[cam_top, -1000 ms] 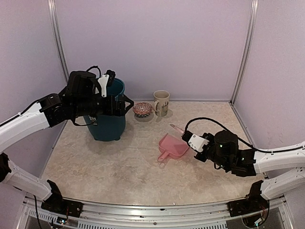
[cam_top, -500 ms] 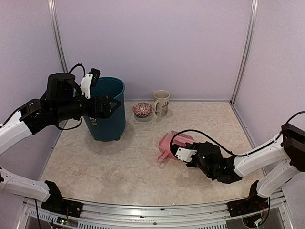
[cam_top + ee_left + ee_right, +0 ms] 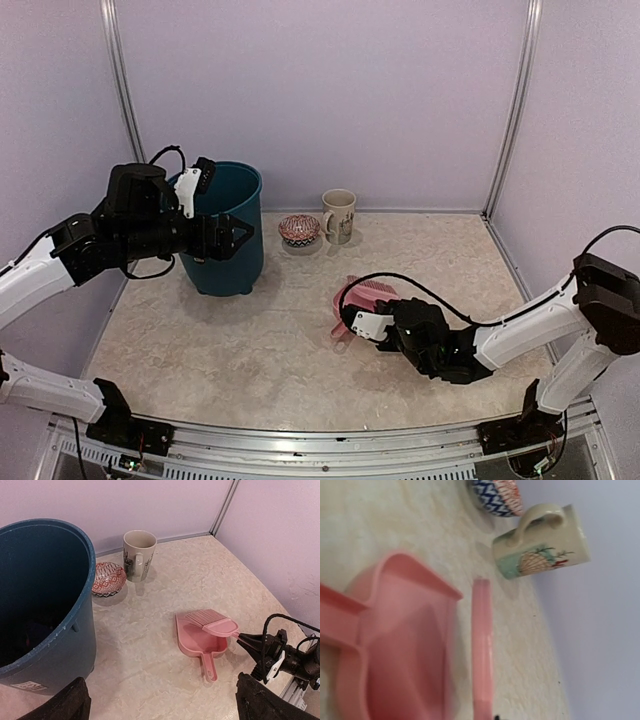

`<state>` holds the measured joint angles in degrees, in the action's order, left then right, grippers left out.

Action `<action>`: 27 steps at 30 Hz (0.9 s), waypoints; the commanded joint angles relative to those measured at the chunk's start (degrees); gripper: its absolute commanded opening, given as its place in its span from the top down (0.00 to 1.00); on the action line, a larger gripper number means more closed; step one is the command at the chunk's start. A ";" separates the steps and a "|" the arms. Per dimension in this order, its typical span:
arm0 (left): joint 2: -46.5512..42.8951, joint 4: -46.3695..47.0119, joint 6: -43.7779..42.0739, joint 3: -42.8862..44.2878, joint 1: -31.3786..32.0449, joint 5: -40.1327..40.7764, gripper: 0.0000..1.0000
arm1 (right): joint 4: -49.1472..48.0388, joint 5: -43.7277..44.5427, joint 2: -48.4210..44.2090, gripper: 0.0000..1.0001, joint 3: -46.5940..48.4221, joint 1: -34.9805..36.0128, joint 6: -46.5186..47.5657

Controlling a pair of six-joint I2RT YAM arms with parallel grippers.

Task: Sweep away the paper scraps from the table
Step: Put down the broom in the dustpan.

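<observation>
No paper scraps show on the beige table (image 3: pixel 250 350). A pink dustpan (image 3: pixel 345 318) lies at mid-table, its handle toward the near left. Across its mouth rests a pink brush (image 3: pixel 373 291), bristles on the pan. My right gripper (image 3: pixel 380 312) is low beside the pan and shut on the brush handle (image 3: pixel 481 645), as the left wrist view shows. My left gripper (image 3: pixel 238 236) hangs open in front of the teal bin (image 3: pixel 240 275), with nothing between its fingers (image 3: pixel 265 700). The bin's inside (image 3: pixel 35 580) is dark.
A patterned bowl (image 3: pixel 299 229) and a cream mug (image 3: pixel 339 214) stand at the back by the wall, right of the bin. The enclosure walls close in at left, back and right. A metal rail (image 3: pixel 320 440) runs along the front edge.
My right arm has swung left and down, laying the brush across the dustpan. My left arm has drawn back left from over the bin's rim, still open.
</observation>
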<state>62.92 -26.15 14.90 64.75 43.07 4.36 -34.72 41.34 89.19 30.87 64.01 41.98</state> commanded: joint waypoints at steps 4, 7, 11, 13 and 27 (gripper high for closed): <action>-0.96 1.34 -0.83 -1.26 -0.62 -0.70 0.01 | 1.83 0.84 4.13 1.00 2.21 1.27 -1.71; -1.19 1.37 -0.84 -1.60 -0.62 -0.68 0.01 | 3.12 0.24 4.58 1.00 2.63 1.68 -2.51; -1.27 1.41 -0.91 -1.66 -0.62 -0.69 0.01 | 4.51 -0.60 4.02 0.93 2.93 2.25 -3.66; -1.20 1.40 -0.92 -1.71 -0.62 -0.64 0.01 | 5.30 -0.88 3.37 0.85 3.04 2.41 -4.12; -1.34 1.71 -0.32 -2.08 -0.88 -0.82 0.01 | 17.60 -7.00 -10.40 0.50 3.39 3.69 -12.01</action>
<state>62.61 -26.13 14.90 63.46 42.65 3.88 -23.42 38.89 84.51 32.86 66.81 35.11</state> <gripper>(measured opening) 0.987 0.428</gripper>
